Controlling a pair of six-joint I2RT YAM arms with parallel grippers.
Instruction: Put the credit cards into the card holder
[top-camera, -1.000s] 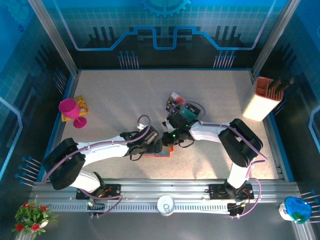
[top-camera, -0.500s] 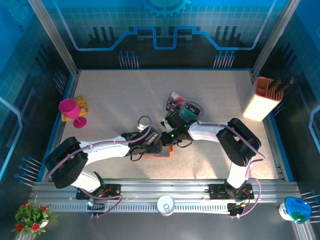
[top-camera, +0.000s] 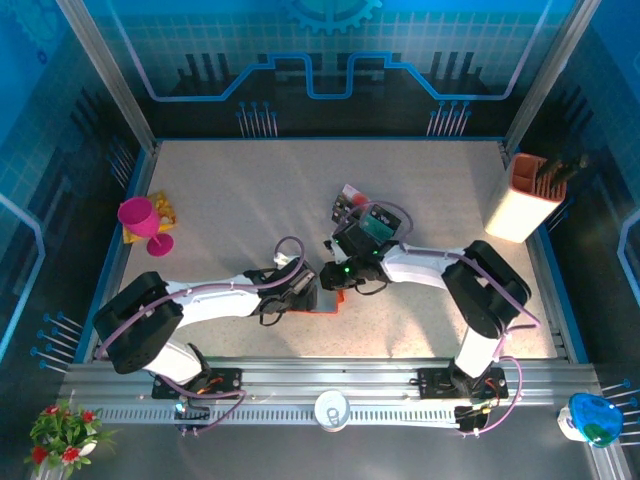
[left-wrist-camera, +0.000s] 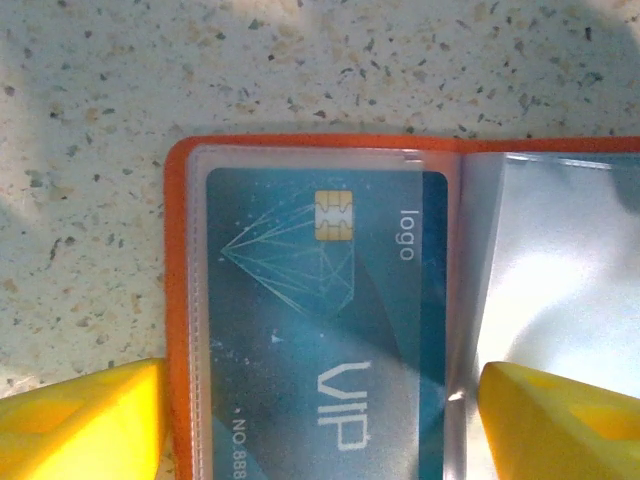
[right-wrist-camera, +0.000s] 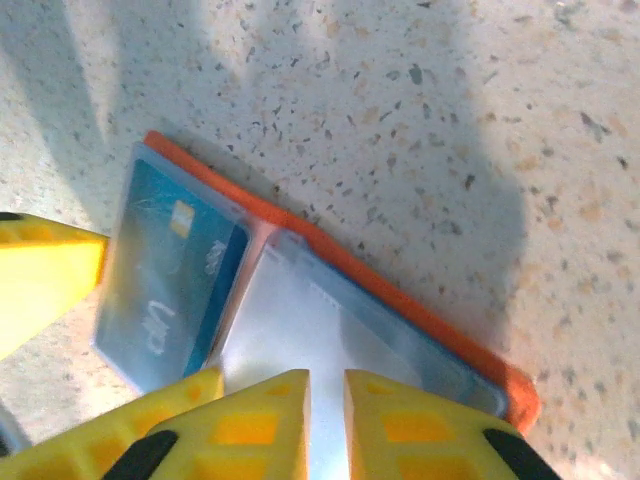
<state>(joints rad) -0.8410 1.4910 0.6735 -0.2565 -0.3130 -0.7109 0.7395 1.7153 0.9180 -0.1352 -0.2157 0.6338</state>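
Orange-red leather-like folding card holder (right-wrist-camera: 400, 290) lies open and flat on the speckled beige table (top-camera: 230, 200), near the front centre, between the two arms. From overhead the grippers hide most of it, and just an orange edge peeks out beneath them.

The left wrist camera shows a teal plastic card (left-wrist-camera: 300, 300) with a gold chip and the word "VIP", tucked inside a clear sleeve on one page. The left gripper (left-wrist-camera: 320, 400) has its yellow fingers spread wide either side of that page, holding nothing.

The right wrist camera shows both pages. The right gripper (right-wrist-camera: 326, 400) is nearly closed over the other clear sleeve; whether it pinches the sleeve cannot be told.

Overhead, a few more small cards (top-camera: 347, 200) lie just beyond the right wrist.
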